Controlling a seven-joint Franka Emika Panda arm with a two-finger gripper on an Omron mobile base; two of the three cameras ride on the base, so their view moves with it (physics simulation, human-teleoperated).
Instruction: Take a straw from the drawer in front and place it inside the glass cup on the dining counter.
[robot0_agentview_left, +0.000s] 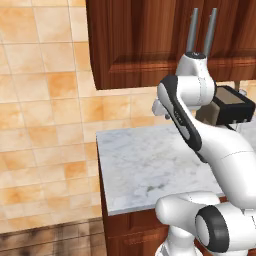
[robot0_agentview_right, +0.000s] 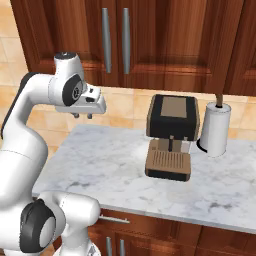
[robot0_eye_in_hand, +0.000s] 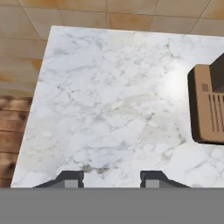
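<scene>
Right base view, hand (robot0_agentview_right: 83, 116) spread, empty, above marble worktop (robot0_agentview_right: 100, 160), beside coffee machine (robot0_agentview_right: 171, 135).

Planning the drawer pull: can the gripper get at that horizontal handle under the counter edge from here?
Probably, after a big move. The gripper hangs open above the marble counter; the drawer handle sits below the slab's front edge, close to the robot's own base. Nothing else blocks it.

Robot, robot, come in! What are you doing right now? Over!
Gripper hanging over white-grey marble worktop, jaws apart, nothing between them. No straw picked up yet. Black-and-tan coffee machine standing off to the right.
</scene>
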